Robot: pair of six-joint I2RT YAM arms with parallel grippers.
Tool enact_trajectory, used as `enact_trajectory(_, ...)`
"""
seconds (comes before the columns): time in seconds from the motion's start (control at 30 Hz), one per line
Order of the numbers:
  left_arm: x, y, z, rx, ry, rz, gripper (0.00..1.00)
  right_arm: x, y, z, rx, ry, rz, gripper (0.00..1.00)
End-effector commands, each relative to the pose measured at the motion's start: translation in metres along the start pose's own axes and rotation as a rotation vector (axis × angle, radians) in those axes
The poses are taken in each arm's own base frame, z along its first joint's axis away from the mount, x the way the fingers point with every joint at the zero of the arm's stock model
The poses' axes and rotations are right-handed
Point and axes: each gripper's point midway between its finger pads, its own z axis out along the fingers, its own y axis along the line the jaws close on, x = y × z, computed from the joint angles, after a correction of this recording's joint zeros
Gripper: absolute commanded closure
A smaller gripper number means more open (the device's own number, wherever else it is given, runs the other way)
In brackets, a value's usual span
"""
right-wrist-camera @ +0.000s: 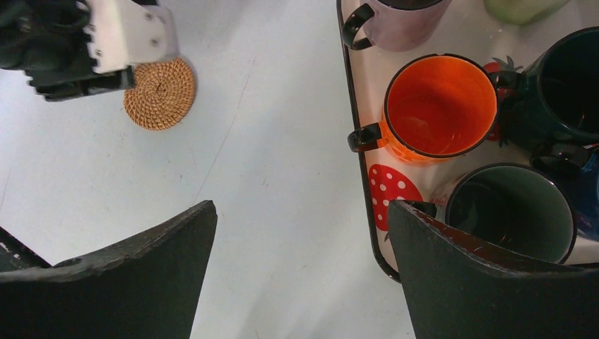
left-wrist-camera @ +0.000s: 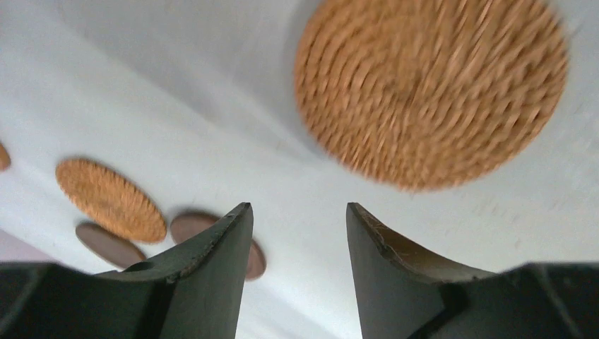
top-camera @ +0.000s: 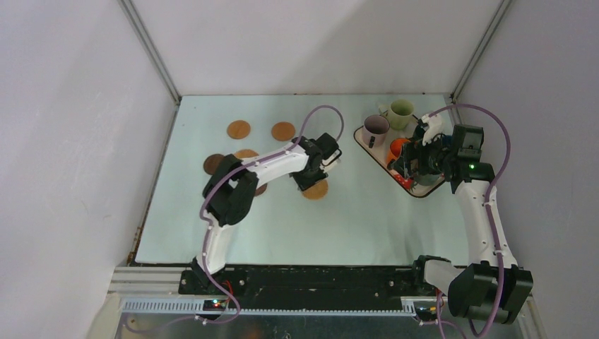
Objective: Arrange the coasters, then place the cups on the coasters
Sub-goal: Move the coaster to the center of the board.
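Observation:
A woven tan coaster (left-wrist-camera: 431,88) lies flat on the table just ahead of my left gripper (left-wrist-camera: 298,212), which is open and empty above the surface. From above, that coaster (top-camera: 316,189) sits beside the left gripper (top-camera: 326,162). More tan coasters (top-camera: 239,129) (top-camera: 283,131) and a dark brown one (top-camera: 213,164) lie further left. My right gripper (right-wrist-camera: 300,208) is open and empty, straddling the tray's left rim. The orange cup (right-wrist-camera: 438,106), mauve cup (right-wrist-camera: 395,21), pale green cup (top-camera: 401,109) and a dark green cup (right-wrist-camera: 512,208) stand on the tray.
The white strawberry-print tray (right-wrist-camera: 357,141) sits at the back right, with a further dark cup (right-wrist-camera: 565,85) on it. White enclosure walls surround the table. The left arm (top-camera: 268,164) stretches over some of the coasters.

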Motion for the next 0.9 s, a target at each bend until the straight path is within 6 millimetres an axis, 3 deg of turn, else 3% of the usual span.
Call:
enact_trajectory(0.0,0.024,0.046,-0.04,-0.051,-0.105,-0.098,0.41,-0.004,0.003,-0.003,-0.01,-0.022,-0.012,0.05)
enact_trajectory(0.1,0.059,0.079,-0.041,-0.096,-0.083,-0.176,0.41,-0.004,0.005,-0.001,-0.014,-0.015,-0.02,0.05)
enact_trajectory(0.27,0.113,0.098,-0.014,-0.12,0.005,-0.24,0.42,-0.003,0.007,0.003,-0.01,-0.004,-0.032,0.05)
enact_trajectory(0.3,0.121,0.102,-0.009,-0.126,0.02,-0.256,0.44,-0.003,0.007,0.003,-0.011,-0.002,-0.034,0.05)
enact_trajectory(0.37,0.131,0.103,0.002,-0.123,0.044,-0.258,0.58,-0.003,0.007,0.003,-0.007,-0.002,-0.034,0.05)
enact_trajectory(0.47,0.137,0.099,0.02,-0.118,0.084,-0.252,0.71,-0.002,0.006,0.004,-0.005,0.001,-0.027,0.05)
enact_trajectory(0.6,0.133,0.098,0.027,-0.1,0.095,-0.259,0.93,-0.002,0.003,0.002,0.0,-0.003,-0.019,0.05)
enact_trajectory(0.67,0.13,0.1,0.028,-0.097,0.101,-0.26,0.98,-0.003,0.003,0.0,0.001,-0.008,-0.012,0.05)
enact_trajectory(0.87,0.127,0.087,0.027,-0.022,0.106,-0.256,1.0,-0.006,0.001,-0.005,-0.001,-0.029,-0.001,0.05)
